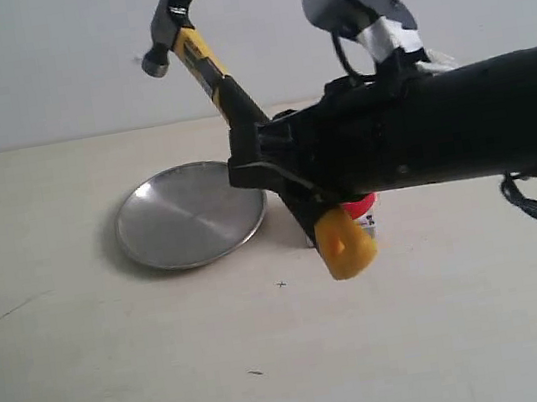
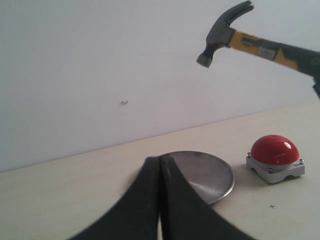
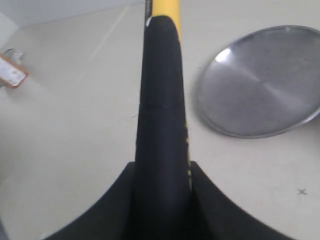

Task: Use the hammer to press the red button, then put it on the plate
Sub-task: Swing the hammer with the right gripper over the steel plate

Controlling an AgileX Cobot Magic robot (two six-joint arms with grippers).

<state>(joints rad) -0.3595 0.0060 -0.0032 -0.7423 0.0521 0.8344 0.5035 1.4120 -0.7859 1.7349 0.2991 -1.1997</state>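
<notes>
The hammer (image 1: 187,46) is tilted up in the air, its dark head high above the plate (image 1: 176,225) and its yellow butt (image 1: 346,245) low in front. My right gripper (image 1: 265,161) is shut on its black handle (image 3: 161,100). Only a sliver of the red button (image 1: 361,206) shows behind the butt end and the arm. In the left wrist view the red button (image 2: 274,149) sits on its grey base beside the plate (image 2: 215,172), with the hammer (image 2: 222,32) raised above them. My left gripper (image 2: 160,161) is shut on nothing, high above the table before the plate.
The black right arm (image 1: 460,127) reaches in from the right, with a loose cable (image 1: 532,204) hanging under it. A small orange and white tag (image 3: 10,74) lies on the table away from the plate (image 3: 265,82). A pale wall stands behind the table.
</notes>
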